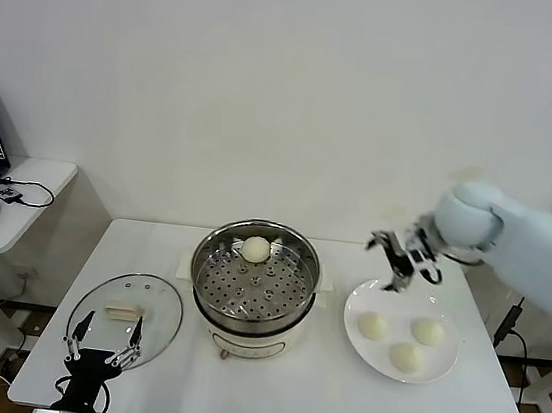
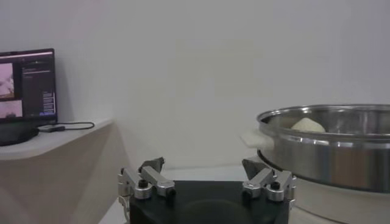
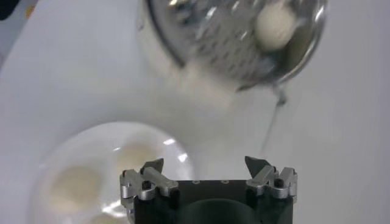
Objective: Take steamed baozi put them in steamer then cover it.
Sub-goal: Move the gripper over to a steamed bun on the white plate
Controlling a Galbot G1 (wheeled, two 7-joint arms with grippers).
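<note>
Inside the steamer (image 1: 255,283), toward its back rim, sits one steamed baozi (image 1: 256,249); three more lie on the white plate (image 1: 443,363) just beside it on the surface (image 1: 314,393). Above the plate's far edge hovers the right tool (image 1: 402,259), open and empty. Near the glass lid (image 1: 127,311) the left tool (image 1: 101,341) is raised, also open.
</note>
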